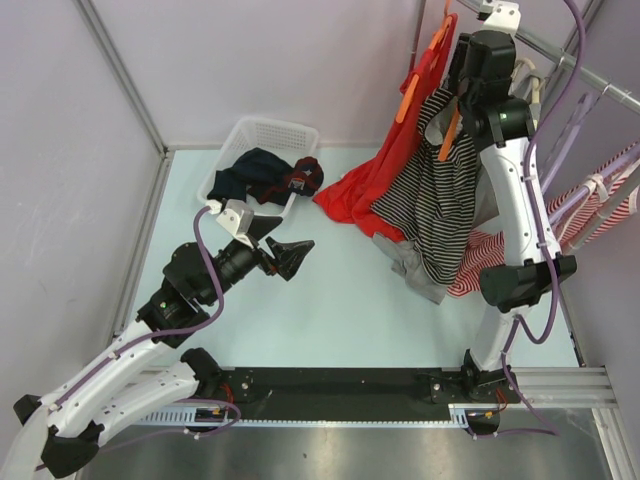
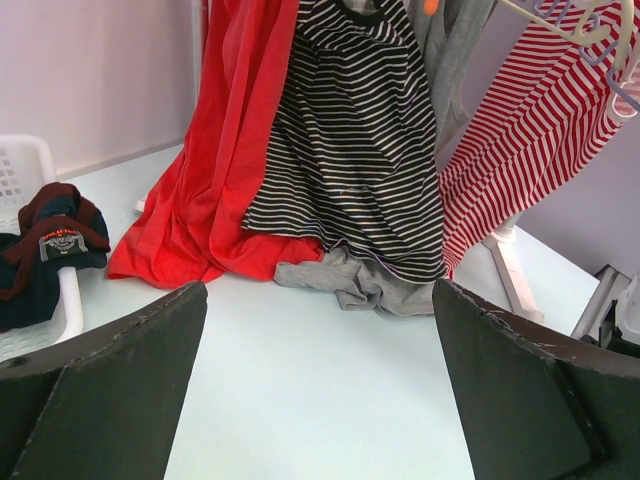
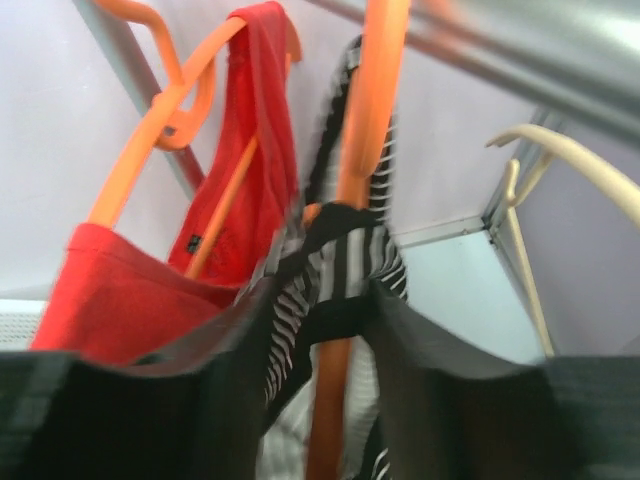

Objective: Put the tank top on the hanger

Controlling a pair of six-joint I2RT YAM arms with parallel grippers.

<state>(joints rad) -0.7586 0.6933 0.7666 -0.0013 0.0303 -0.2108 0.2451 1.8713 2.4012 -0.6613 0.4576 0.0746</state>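
Note:
The black-and-white striped tank top [image 1: 432, 200] hangs from the orange hanger [image 1: 450, 130] up by the rail at the back right, its hem reaching the table. My right gripper [image 1: 462, 92] is raised there. In the blurred right wrist view its jaws [image 3: 325, 300] stand narrowly apart around the hanger's orange bar [image 3: 355, 140] and the top's dark-edged strap [image 3: 345, 265], and it is opening. My left gripper [image 1: 290, 255] is open and empty, well above the table. In its wrist view [image 2: 318, 290] it faces the tank top [image 2: 350, 150].
A red garment [image 1: 375, 185] hangs on a second orange hanger [image 1: 410, 95] just left of the tank top. A red-and-white striped garment [image 2: 540, 140] hangs to the right. A grey garment [image 2: 370, 285] lies beneath. A white basket [image 1: 262, 132] with dark clothes stands at the back left. Pale hangers [image 3: 560, 150] hang on the rail.

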